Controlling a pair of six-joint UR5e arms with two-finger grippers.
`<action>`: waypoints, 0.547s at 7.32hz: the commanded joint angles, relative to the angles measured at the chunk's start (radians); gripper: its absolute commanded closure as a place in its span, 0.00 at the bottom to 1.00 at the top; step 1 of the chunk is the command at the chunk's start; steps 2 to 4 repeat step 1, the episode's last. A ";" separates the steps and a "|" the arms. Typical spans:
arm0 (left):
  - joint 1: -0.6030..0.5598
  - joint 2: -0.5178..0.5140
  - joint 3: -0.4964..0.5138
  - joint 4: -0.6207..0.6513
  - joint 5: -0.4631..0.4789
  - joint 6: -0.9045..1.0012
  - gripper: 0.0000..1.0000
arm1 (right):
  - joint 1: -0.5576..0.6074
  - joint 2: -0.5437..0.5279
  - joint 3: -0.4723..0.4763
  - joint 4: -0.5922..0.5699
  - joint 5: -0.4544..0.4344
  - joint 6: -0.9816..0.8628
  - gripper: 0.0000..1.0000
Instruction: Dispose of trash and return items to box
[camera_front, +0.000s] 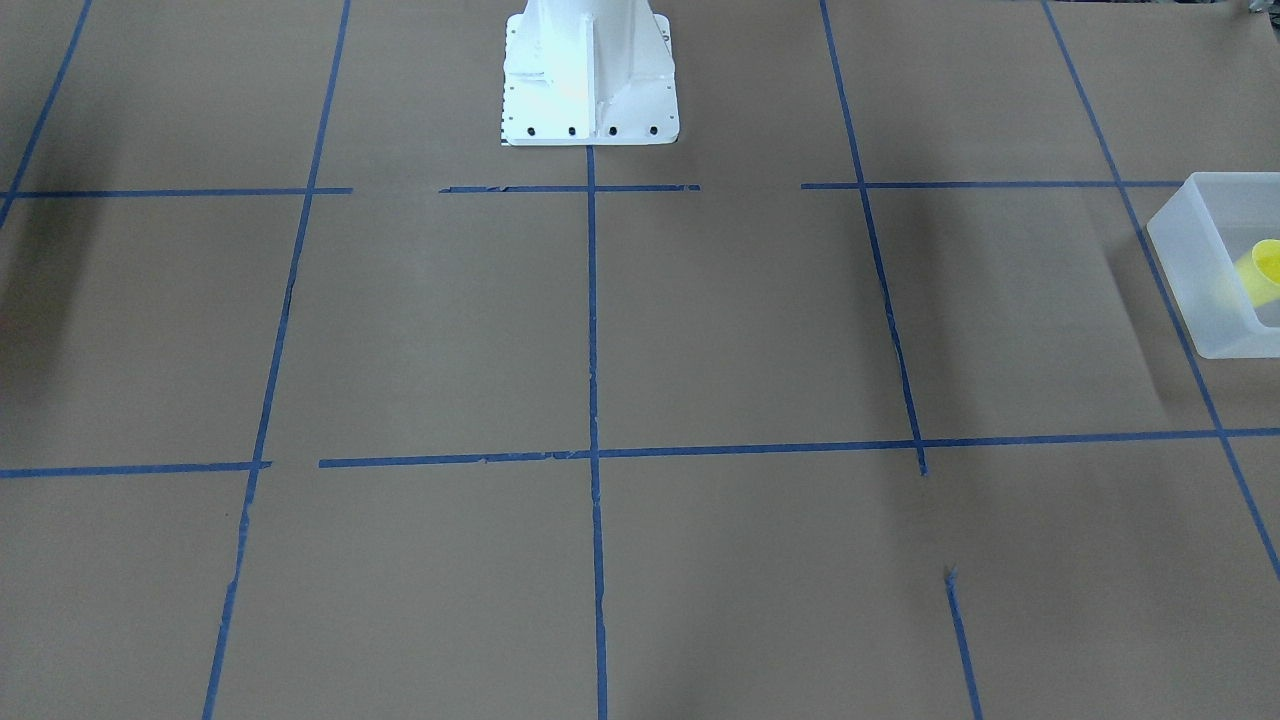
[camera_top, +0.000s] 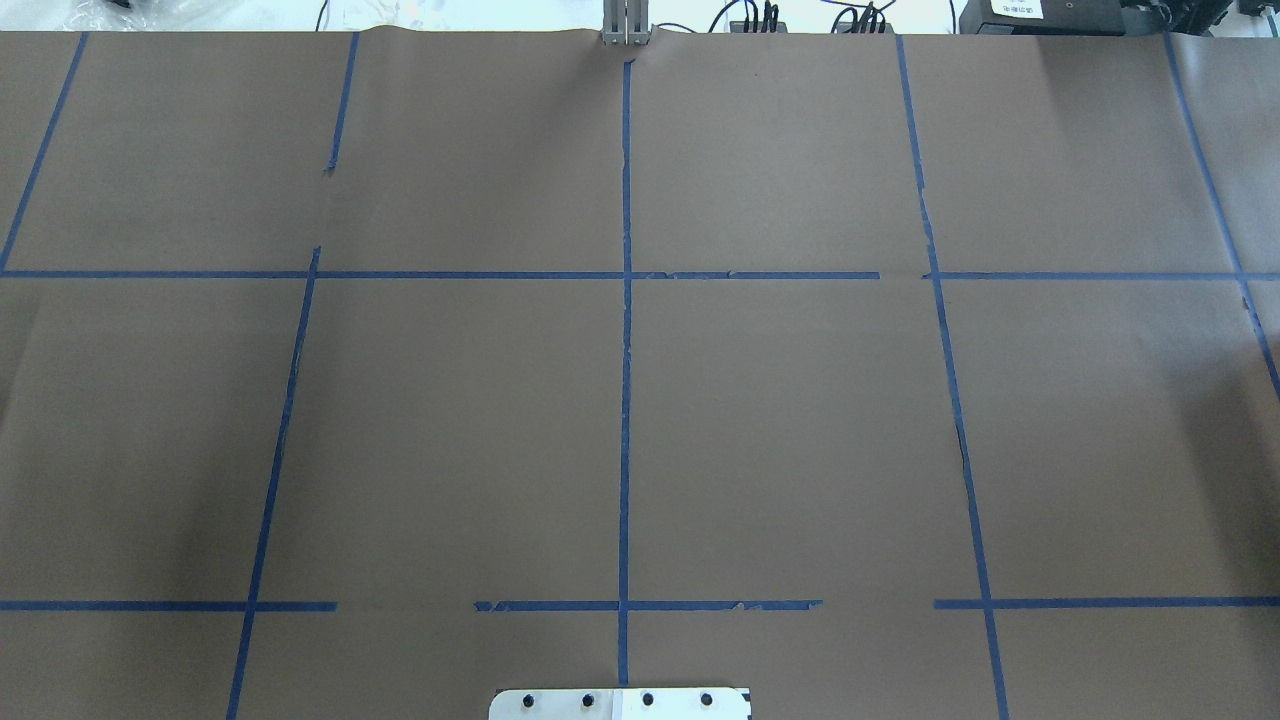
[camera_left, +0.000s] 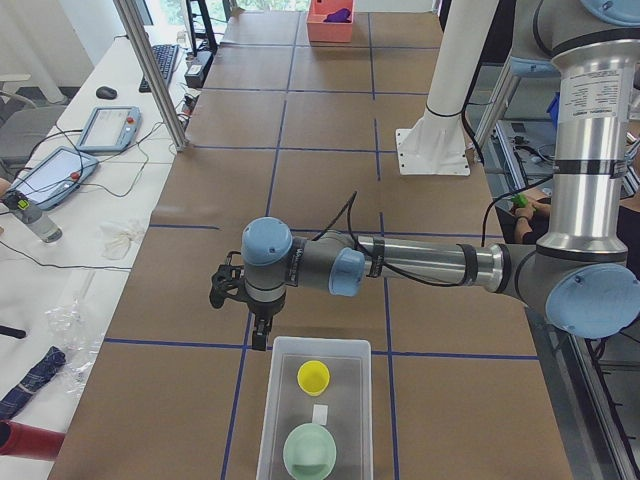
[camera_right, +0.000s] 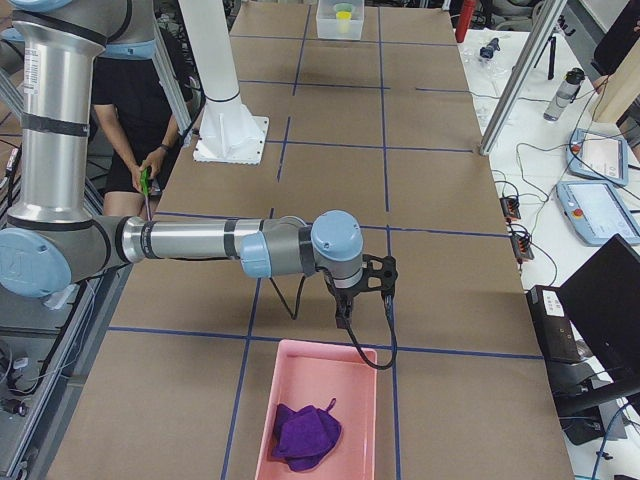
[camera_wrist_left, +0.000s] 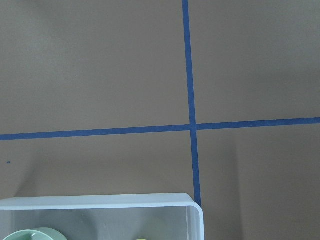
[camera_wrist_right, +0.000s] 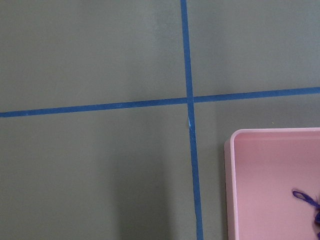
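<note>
Nearest, bowl (camera_left: 309, 450) and cup (camera_left: 313, 376) sit in the box (camera_left: 352, 420); left gripper (camera_left: 220, 288), seemingly just beyond, and right gripper (camera_right: 380, 278) stand wide open.

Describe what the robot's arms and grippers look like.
The left arm and right arm are silver tubes with grey joint housings and pale blue caps, each with a printed label on its upright section. A black cable loops near each wrist. The left gripper and right gripper are black.

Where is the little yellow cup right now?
In the left side view, the yellow cup sits inside the frosted bin at the near end of the table, just beyond the mint-green bowl in the same bin.
</note>
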 joint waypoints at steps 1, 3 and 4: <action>0.001 -0.001 -0.001 0.000 -0.001 0.000 0.00 | 0.000 0.001 0.000 0.000 0.000 0.002 0.00; 0.001 -0.001 -0.001 0.000 -0.001 0.000 0.00 | 0.000 0.001 0.000 0.000 0.000 0.002 0.00; 0.001 -0.001 -0.001 0.000 -0.001 0.000 0.00 | 0.000 0.001 0.000 0.000 0.000 0.002 0.00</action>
